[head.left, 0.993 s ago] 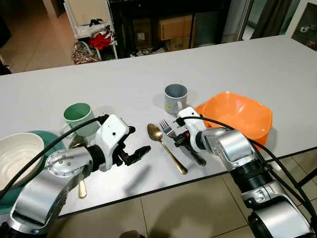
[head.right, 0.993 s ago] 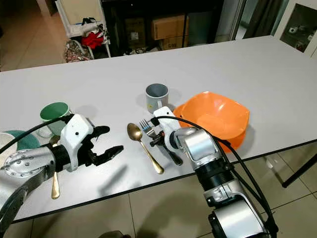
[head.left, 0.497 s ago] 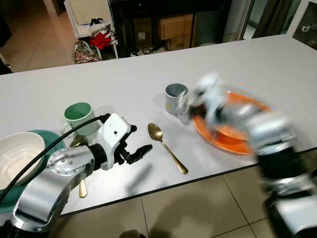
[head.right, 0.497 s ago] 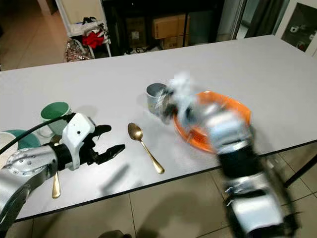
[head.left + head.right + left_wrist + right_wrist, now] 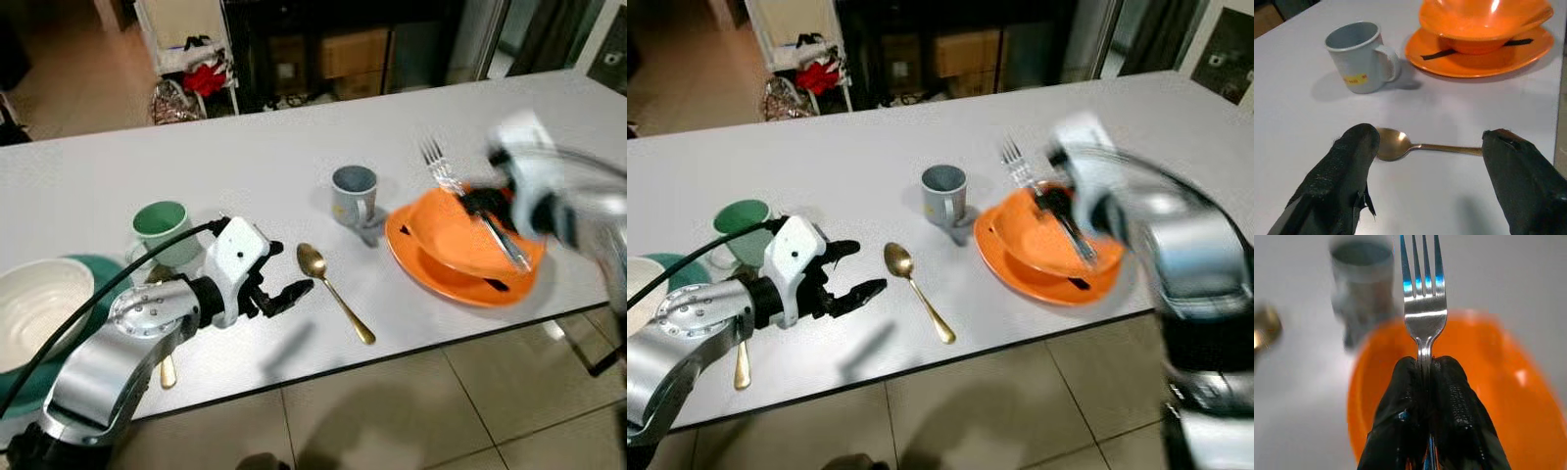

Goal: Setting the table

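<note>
While the left hand [image 5: 284,294] hovers spread wide and empty just over the near tabletop [image 5: 294,176], the gold spoon [image 5: 333,302] lies flat beside it, not yet picked up. Further out, the right hand [image 5: 1425,396] is clamped on the fork [image 5: 470,201], holding it above the orange bowl [image 5: 470,240] on its plate [image 5: 431,279]. Grey mug [image 5: 353,191] is just beyond. Fork and spoon are unplaced; I'd call it roughly midway.

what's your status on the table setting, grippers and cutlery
Right gripper shut on fork, held above orange bowl. Left gripper open, just over the table, gold spoon lying ahead. Grey mug beside bowl.
</note>
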Robot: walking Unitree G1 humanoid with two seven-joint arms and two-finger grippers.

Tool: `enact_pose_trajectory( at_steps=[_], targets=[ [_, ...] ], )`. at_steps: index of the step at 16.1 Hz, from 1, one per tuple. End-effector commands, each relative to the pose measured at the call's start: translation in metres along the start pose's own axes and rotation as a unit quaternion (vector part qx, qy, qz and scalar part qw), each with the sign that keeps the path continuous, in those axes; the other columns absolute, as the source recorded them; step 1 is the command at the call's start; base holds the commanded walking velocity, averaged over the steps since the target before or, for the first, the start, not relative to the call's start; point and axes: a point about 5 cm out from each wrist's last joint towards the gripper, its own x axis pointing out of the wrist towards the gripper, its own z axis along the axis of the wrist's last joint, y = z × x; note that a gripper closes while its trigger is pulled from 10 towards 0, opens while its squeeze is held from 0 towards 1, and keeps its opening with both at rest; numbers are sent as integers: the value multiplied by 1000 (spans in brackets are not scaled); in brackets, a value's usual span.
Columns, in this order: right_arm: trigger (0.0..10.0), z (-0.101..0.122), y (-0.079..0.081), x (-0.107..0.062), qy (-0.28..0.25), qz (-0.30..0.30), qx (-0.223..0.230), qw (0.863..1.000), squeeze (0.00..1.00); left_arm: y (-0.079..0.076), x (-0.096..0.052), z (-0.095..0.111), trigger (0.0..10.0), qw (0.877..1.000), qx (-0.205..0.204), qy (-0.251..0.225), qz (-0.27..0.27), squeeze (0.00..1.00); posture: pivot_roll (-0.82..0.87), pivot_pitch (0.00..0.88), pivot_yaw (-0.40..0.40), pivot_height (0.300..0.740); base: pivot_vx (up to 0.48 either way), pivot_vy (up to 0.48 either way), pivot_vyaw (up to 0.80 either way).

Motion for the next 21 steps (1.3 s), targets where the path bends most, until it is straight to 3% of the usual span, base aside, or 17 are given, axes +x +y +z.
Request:
enact_pose_trajectory(
  at_steps=[1, 4, 6, 7, 8, 9, 12, 15, 21],
  targets=[
    [0, -3, -1, -6, 5, 9, -7, 1000, 0, -2, 3, 4, 10000, 1000, 3, -4, -9, 71, 35, 0, 68, 740, 0, 0, 0],
    [0, -22, -9, -14, 37, 10, -12, 999, 0, -3, 4, 5, 10000, 1000, 2, -6, -16, 71, 30, 0, 74, 740, 0, 0, 0],
    [0, -39, -24, -13, 60, -3, 0, 998, 0, -4, 6, 5, 10000, 1000, 2, -7, -22, 71, 27, 0, 81, 740, 0, 0, 0],
    [2745, -40, -28, -11, 57, -1, 1, 998, 0, -4, 7, 6, 10000, 1000, 2, -7, -24, 71, 24, 0, 87, 740, 0, 0, 0],
    [7725, -38, -35, -6, 49, -5, -4, 999, 0, -4, 7, 6, 10000, 1000, 3, -8, -27, 71, 24, 0, 89, 740, 0, 0, 0],
    [10000, -28, -41, 1, 23, 9, -5, 1000, 0, -4, 8, 6, 10000, 1000, 4, -7, -30, 71, 24, 0, 93, 740, 0, 0, 0],
    [10000, -20, -48, 12, 13, 24, -8, 1000, 0, -3, 7, 6, 10000, 1000, 6, -5, -30, 71, 37, 0, 91, 740, 0, 0, 0],
    [10000, -23, -56, 29, 52, 46, -43, 997, 0, -3, 4, 6, 10000, 1000, 7, -1, -29, 71, 52, 0, 83, 740, 0, 0, 0],
    [10000, -30, -65, 41, 75, 56, -52, 994, 0, -2, 2, 5, 10000, 1000, 6, 3, -27, 71, 52, 0, 90, 740, 0, 0, 0]
  ],
)
